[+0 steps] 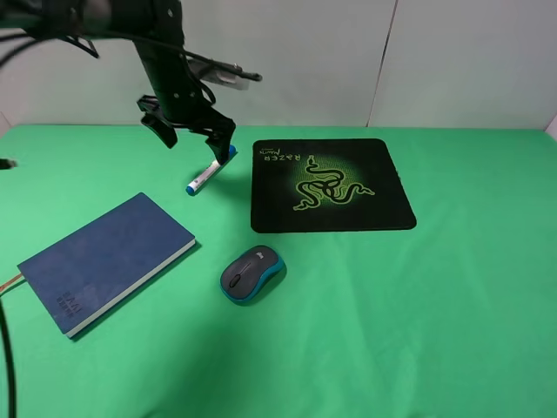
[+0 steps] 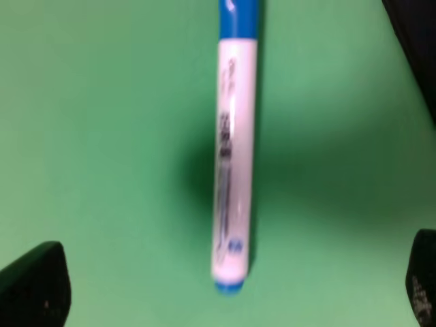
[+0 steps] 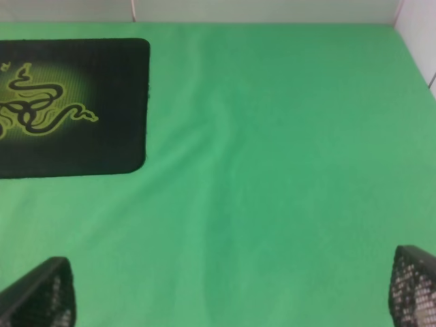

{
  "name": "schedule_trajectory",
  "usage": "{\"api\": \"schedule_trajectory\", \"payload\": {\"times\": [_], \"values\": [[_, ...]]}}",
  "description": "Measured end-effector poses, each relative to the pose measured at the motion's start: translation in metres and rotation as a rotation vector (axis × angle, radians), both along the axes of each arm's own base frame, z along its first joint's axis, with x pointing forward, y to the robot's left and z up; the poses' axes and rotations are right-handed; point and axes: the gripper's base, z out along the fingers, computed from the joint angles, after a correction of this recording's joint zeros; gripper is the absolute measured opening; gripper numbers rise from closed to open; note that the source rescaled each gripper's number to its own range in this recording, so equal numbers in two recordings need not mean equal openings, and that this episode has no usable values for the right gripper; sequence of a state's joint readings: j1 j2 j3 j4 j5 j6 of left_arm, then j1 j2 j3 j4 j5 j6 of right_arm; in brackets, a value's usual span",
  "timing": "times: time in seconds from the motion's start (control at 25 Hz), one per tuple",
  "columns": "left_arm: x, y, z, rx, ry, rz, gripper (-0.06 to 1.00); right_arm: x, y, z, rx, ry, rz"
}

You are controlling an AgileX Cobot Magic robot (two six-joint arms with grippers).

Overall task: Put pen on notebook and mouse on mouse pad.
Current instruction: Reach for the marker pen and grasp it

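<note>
The pen (image 1: 209, 171) lies slantwise on the green cloth, left of the mouse pad (image 1: 331, 185). My left gripper (image 1: 196, 138) hovers open right over the pen's near half. In the left wrist view the pen (image 2: 235, 157) runs lengthwise between the two widely spread fingertips (image 2: 34, 289), touching neither. The notebook (image 1: 109, 257) lies closed at the front left. The mouse (image 1: 252, 274) sits on the cloth just in front of the pad's near left corner. My right gripper (image 3: 225, 300) is open over bare cloth, off the mouse pad (image 3: 68, 102), and the exterior high view does not show it.
Green cloth (image 1: 418, 331) covers the whole table, with a white wall (image 1: 452, 61) behind it. A loose fold in the cloth (image 3: 218, 136) runs beside the pad. The left arm's dark links and cables (image 1: 165, 61) hang over the back left.
</note>
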State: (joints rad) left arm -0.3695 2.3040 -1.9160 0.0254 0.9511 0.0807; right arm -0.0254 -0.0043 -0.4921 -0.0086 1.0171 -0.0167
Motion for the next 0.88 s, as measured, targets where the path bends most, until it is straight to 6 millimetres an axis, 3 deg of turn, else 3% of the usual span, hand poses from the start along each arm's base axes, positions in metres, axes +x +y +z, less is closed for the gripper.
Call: {"api": "schedule_trajectory", "payload": {"times": [0.36,0.68,0.88], "values": [[0.010,-0.008,-0.048,0.008,0.034,0.016,0.98,0.000,0.000,0.000,0.000,0.000,0.000],[0.012,-0.011,-0.057,0.001,0.013,0.011,0.96,0.000,0.000,0.000,0.000,0.000,0.000],[0.012,-0.011,-0.058,0.005,0.013,0.007,0.85,0.000,0.000,0.000,0.000,0.000,0.000]]}}
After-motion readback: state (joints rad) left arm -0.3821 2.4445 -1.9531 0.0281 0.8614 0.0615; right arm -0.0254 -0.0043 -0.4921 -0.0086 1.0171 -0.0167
